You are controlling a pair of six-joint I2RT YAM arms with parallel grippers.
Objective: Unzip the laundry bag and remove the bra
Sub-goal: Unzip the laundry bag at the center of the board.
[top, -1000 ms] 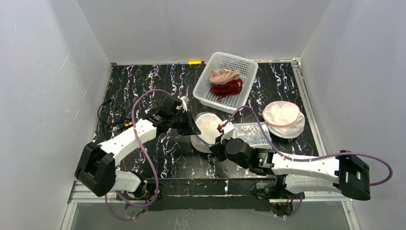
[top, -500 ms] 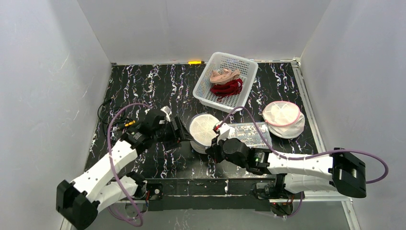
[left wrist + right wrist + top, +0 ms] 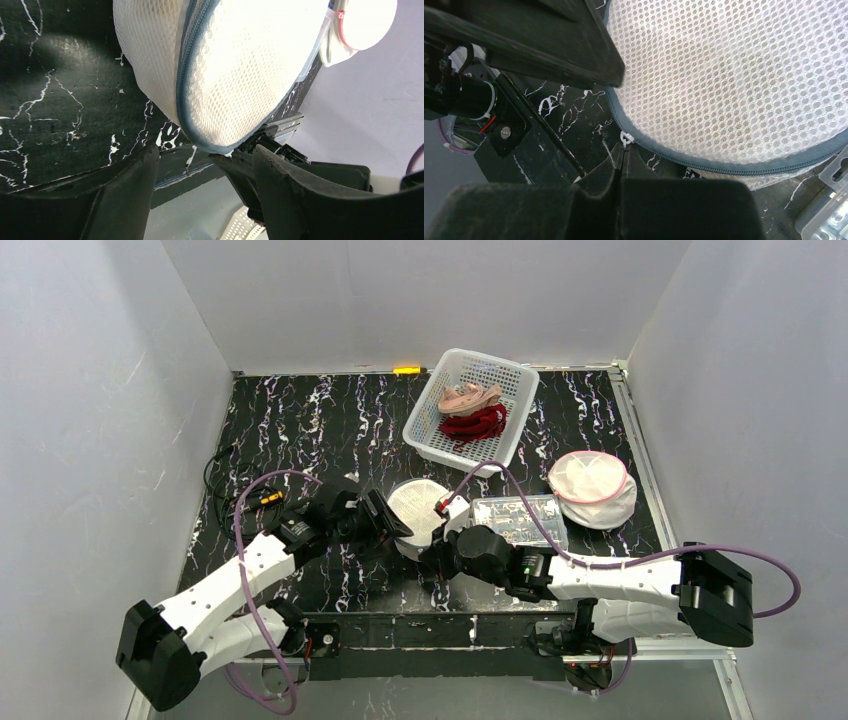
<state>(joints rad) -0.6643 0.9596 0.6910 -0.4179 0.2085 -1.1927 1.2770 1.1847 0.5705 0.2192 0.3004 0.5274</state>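
White walls (image 3: 400, 300) box in a black marbled table (image 3: 330, 410), with a white basket (image 3: 418, 418) at the back. The mesh laundry bag (image 3: 415, 502) sits front-centre between the arms. The left gripper (image 3: 200, 155) has its jaws apart beside the bag, and the right gripper (image 3: 622, 159) is pinched together on the zipper pull (image 3: 625, 137).

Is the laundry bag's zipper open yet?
Only partly: in the left wrist view the grey zipper is partly open along the white mesh laundry bag.

**A robotics lab test cell**

White panel walls (image 3: 420, 300) are boxing in a black marbled surface (image 3: 330, 410) — a left arm (image 3: 240, 570) and a right arm (image 3: 610, 580) are sitting bolted to a base rail (image 3: 440, 628), with loose cables (image 3: 222, 480) trailing alongside.
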